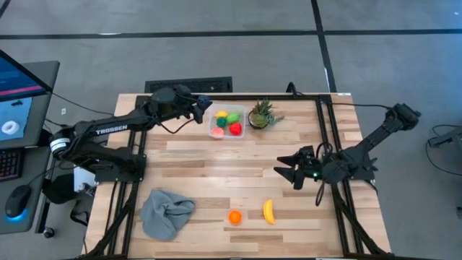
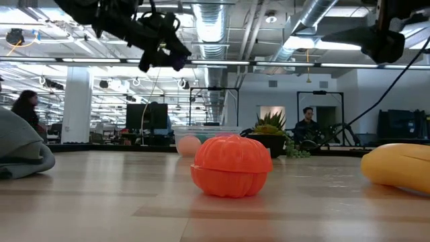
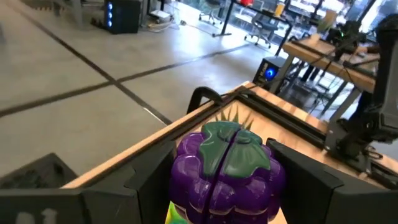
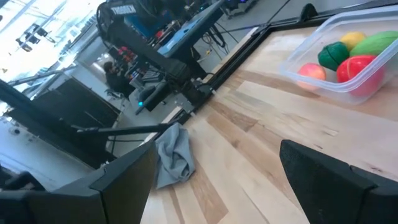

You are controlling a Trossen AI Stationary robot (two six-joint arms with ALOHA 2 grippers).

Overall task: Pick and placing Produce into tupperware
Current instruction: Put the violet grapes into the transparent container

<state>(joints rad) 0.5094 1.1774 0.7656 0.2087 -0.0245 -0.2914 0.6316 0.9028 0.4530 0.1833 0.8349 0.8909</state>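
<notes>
Beyond the wooden tabletop (image 1: 216,170) I see an open workshop floor with desks and monitors, and a person seated far off in the low view. My left hand (image 1: 203,108) hangs above the far side of the tabletop, just beside the tupperware (image 1: 227,132), its fingers clamped on a purple toy grape bunch (image 3: 225,169) with a green top. The tupperware sits next to a small potted plant (image 1: 261,115) and already holds a yellow piece, a green one, a red one and a pinkish one. My right hand (image 1: 289,171) waits over the middle-right of the tabletop, fingers spread wide with nothing between them. Still out on the near side are an orange pumpkin (image 1: 235,217), a banana (image 1: 268,211) and a crumpled grey cloth (image 1: 166,211). My worry from here is the drop: the hand looks short of the container's rim, so letting go now would probably bounce the grapes off the edge or onto the bare wood. The box is crowded too, and a hard release could knock a piece out or nudge the light container toward the plant. Descending too low risks the fingers catching the rim.
</notes>
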